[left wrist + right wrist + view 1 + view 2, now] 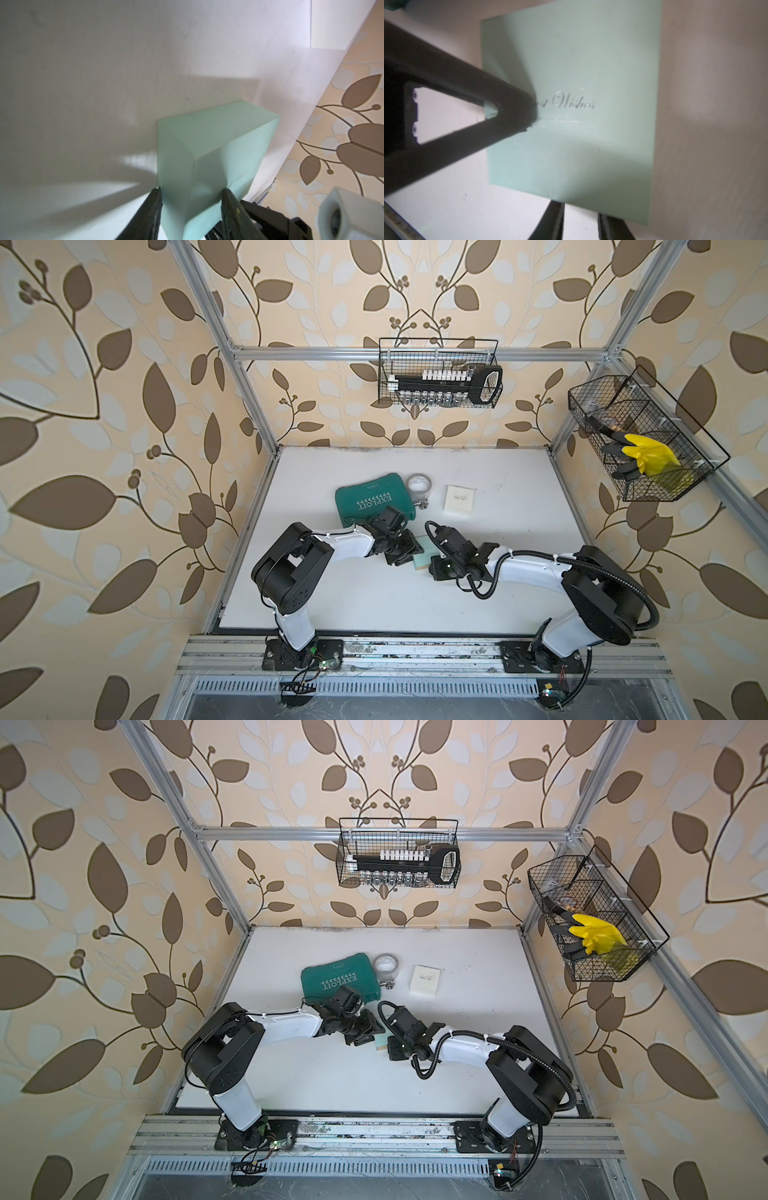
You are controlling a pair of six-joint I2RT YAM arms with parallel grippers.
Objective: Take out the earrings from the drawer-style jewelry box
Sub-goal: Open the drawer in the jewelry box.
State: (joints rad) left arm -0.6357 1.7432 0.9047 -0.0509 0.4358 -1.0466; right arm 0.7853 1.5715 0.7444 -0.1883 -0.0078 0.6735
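Note:
The drawer-style jewelry box [423, 558] [380, 1041] is a mint-green square box, lettered "Best Wishes" on its face [581, 62]. It sits mid-table between both arms. My left gripper [192, 189] is shut on the box [207, 149], a finger on each side, and one of its fingers [508, 112] lies across the lettered face. My right gripper [580, 209] is at the box's opposite edge. Its two fingers stand apart and their tips are hidden under that edge. The earrings are hidden, and no drawer shows pulled out.
Behind the box lie a green tool case [374, 502], a tape roll [419, 485], a small metal fitting [422, 504] and a cream square box [459, 499]. Wire baskets [440, 377] [640, 439] hang on the back and right walls.

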